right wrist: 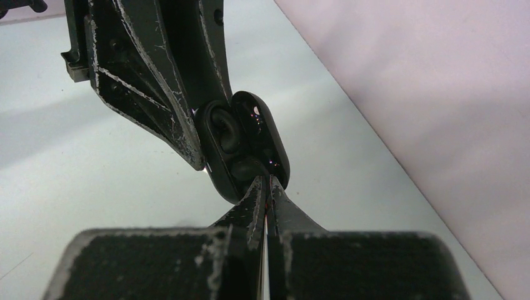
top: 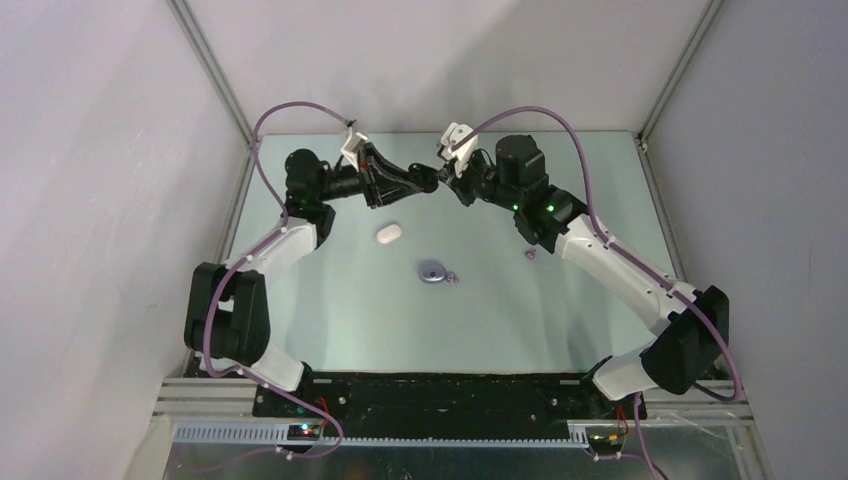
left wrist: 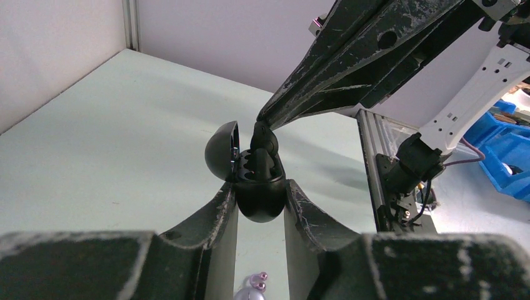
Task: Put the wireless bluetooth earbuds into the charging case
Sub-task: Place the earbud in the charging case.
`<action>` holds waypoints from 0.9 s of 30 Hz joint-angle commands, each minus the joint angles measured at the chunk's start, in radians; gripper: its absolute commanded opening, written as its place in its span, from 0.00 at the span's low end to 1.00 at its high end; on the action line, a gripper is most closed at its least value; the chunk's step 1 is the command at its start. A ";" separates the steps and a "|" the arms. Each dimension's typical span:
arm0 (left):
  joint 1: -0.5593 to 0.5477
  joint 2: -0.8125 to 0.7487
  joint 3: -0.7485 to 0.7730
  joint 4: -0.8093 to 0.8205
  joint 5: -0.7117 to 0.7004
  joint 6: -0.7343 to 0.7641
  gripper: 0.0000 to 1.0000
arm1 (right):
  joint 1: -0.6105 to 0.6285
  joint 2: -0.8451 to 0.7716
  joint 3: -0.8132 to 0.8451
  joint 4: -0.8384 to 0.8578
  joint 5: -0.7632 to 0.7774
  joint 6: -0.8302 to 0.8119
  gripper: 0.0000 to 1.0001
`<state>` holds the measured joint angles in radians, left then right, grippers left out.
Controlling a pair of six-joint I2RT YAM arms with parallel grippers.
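Note:
My left gripper (left wrist: 260, 187) is shut on the black oval charging case (left wrist: 259, 203) and holds it above the table at the back. The case's lid (left wrist: 220, 150) hangs open to one side. My right gripper (right wrist: 265, 181) is shut, and its tips touch a black earbud (right wrist: 245, 167) sitting in the case's socket. From the left wrist view the right fingertips (left wrist: 262, 120) come down onto that earbud (left wrist: 265, 140). In the top view both grippers meet tip to tip, left gripper (top: 430, 183) and right gripper (top: 446, 178).
On the table lie a white case (top: 388, 234), a lavender case (top: 432, 271) with a lavender earbud (top: 452, 278) beside it, and another lavender earbud (top: 530, 254) near the right arm. Walls enclose the table on three sides.

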<state>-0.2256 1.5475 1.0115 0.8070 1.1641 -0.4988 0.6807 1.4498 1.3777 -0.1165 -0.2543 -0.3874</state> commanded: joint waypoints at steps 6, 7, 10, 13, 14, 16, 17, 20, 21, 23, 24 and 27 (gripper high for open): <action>0.006 -0.004 0.004 0.045 0.000 -0.011 0.00 | 0.053 0.023 0.011 0.018 0.002 -0.043 0.00; 0.006 -0.006 0.004 0.039 -0.003 -0.007 0.00 | 0.057 0.024 0.011 0.026 0.012 -0.043 0.00; 0.006 -0.009 0.000 0.026 -0.017 0.007 0.00 | 0.066 0.031 0.015 0.026 0.068 -0.051 0.00; 0.006 -0.011 0.000 0.009 -0.031 0.015 0.00 | 0.069 0.035 0.017 0.021 0.100 -0.055 0.00; 0.006 -0.011 0.001 0.005 -0.033 0.020 0.00 | 0.069 0.033 0.018 0.020 0.113 -0.056 0.00; 0.005 -0.009 0.005 -0.025 -0.043 0.043 0.00 | 0.068 0.033 0.018 0.021 0.127 -0.052 0.00; 0.006 -0.012 0.009 -0.051 -0.051 0.053 0.00 | 0.069 0.032 0.019 0.019 0.125 -0.052 0.00; 0.002 -0.017 0.017 -0.103 -0.064 0.105 0.00 | 0.069 0.031 0.021 0.006 0.046 -0.054 0.00; 0.001 -0.017 0.020 -0.117 -0.063 0.110 0.00 | 0.068 0.030 0.025 -0.008 0.021 -0.053 0.00; -0.002 -0.021 0.022 -0.131 -0.062 0.124 0.00 | 0.061 0.032 0.039 -0.037 -0.057 -0.043 0.03; -0.002 -0.026 0.022 -0.140 -0.061 0.141 0.00 | 0.058 0.033 0.045 -0.050 -0.070 -0.041 0.05; -0.002 -0.038 0.030 -0.221 -0.053 0.197 0.00 | 0.036 0.024 0.077 -0.117 -0.103 -0.065 0.18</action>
<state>-0.2226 1.5475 1.0115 0.6701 1.1252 -0.4061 0.7345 1.4811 1.3823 -0.1703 -0.2508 -0.4408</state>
